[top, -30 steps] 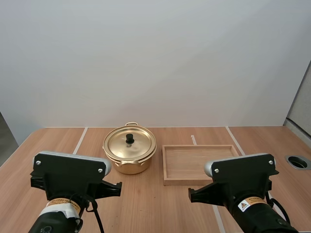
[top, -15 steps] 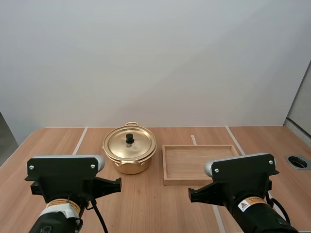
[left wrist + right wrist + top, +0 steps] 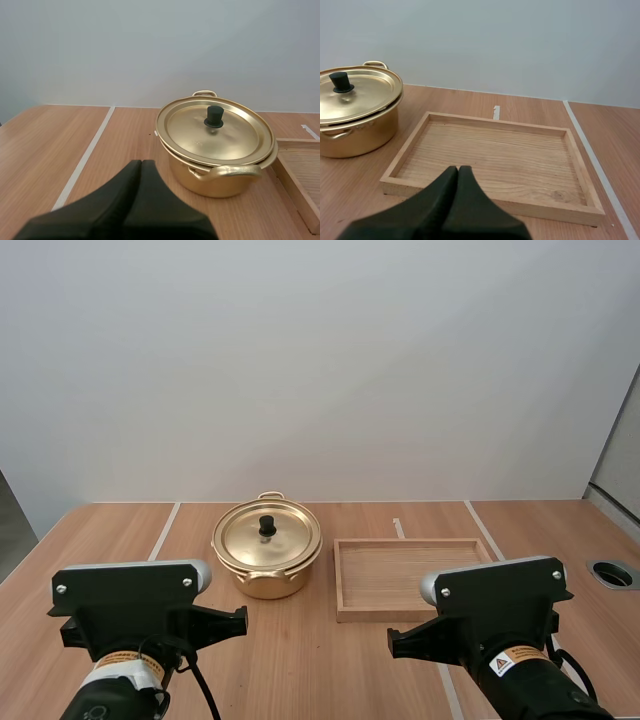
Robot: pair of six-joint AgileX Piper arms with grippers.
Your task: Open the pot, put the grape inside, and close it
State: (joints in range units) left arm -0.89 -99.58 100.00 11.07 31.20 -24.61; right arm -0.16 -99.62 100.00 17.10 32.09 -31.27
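Note:
A golden pot (image 3: pixel 266 578) stands on the wooden table with its lid (image 3: pixel 270 540) on, a black knob (image 3: pixel 267 526) at the lid's centre. Right of it lies a shallow wooden tray (image 3: pixel 410 578) with nothing in it. My left gripper (image 3: pixel 140 163) is shut, its fingers one dark wedge low over the table, a short way in front of the pot (image 3: pixel 215 176) and lid (image 3: pixel 216 134). My right gripper (image 3: pixel 458 169) is also shut on nothing, just before the near rim of the tray (image 3: pixel 495 150), with the pot (image 3: pixel 355 134) off to its left.
White tape lines (image 3: pixel 163 528) cross the table. A round hole (image 3: pixel 613 573) sits in the tabletop at the far right. My left arm (image 3: pixel 130 612) and right arm (image 3: pixel 495 608) are at the table's near edge. Bare wood lies between them and the pot and tray.
My left arm has shifted a little to the left and settled. The right arm, pot and tray have not moved.

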